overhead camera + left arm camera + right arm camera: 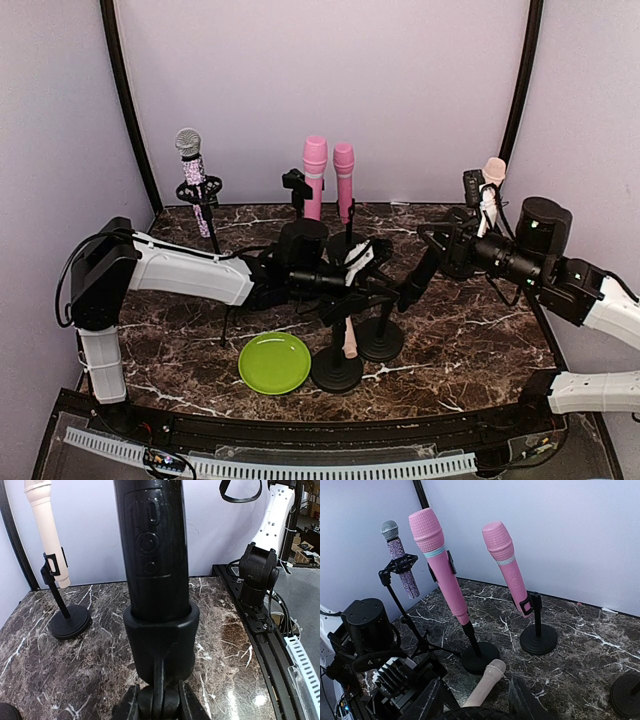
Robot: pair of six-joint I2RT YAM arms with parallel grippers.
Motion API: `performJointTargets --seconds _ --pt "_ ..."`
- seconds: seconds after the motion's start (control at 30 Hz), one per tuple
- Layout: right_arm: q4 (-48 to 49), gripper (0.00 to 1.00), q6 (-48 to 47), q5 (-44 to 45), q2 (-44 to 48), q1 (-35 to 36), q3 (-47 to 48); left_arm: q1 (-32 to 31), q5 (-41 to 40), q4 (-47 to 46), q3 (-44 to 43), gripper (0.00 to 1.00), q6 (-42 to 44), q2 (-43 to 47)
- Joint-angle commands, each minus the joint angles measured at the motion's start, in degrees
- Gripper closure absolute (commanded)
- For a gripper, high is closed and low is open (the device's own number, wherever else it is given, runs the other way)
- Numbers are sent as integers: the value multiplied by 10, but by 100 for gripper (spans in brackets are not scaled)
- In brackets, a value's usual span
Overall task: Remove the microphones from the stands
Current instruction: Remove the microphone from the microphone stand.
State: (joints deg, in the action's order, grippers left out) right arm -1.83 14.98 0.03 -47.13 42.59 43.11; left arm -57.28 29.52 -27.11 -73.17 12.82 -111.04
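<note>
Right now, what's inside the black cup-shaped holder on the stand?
A smooth black microphone with round buttons stands inside the black cup-shaped holder. Its bottom end is hidden by the holder's wall.

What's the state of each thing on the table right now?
black microphone: upright, seated in its clip
left gripper: shut on clip, below the microphone
right gripper: fingers apart, grip unclear
left pink microphone: on stand
right pink microphone: on stand
sparkly microphone: in its mount
cream microphone: clipped on stand
green plate: empty

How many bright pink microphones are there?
2. Both are at the back middle of the table, side by side: left pink mic, right pink mic. The crowded middle could hide more.
</note>
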Motion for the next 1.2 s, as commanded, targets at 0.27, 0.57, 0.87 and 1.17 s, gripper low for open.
performJointTargets --seconds 0.27,0.57,0.87,1.17 --pt "0 85 17 172 -4 -9 78 1 3 33 7 100 20 -9" --pt "-5 85 14 176 2 -9 89 1 2 30 5 100 20 -12" --pt "62 84 -39 8 37 -9 58 1 3 26 4 100 18 -16" --pt "104 85 -56 -143 52 -9 36 1 7 26 0 100 13 -22"
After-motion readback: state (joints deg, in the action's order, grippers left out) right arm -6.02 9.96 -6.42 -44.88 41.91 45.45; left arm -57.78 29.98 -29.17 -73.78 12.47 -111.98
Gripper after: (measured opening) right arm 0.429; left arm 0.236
